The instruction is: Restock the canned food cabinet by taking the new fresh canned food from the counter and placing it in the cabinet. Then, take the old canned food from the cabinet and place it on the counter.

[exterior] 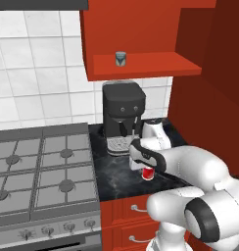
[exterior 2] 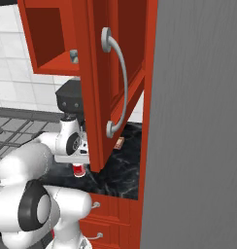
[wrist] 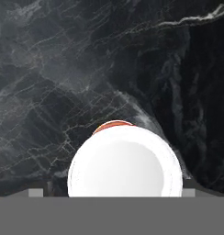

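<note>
Tool (exterior: pixel 147 166) spread wide, straight above red can (exterior: pixel 148 173) on worktop (exterior: pixel 111 171); grey can (exterior: pixel 120 59) on cabinet shelf (exterior: pixel 155 63)

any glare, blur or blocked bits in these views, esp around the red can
Hand view: the red can's top is blown out to flat white, with just a sliver of red label at its far edge; the counter veining is sharp. Left base view: crisp, the can half hidden under the arm. Right base view: the cabinet door and a grey panel block much of the scene.
</note>
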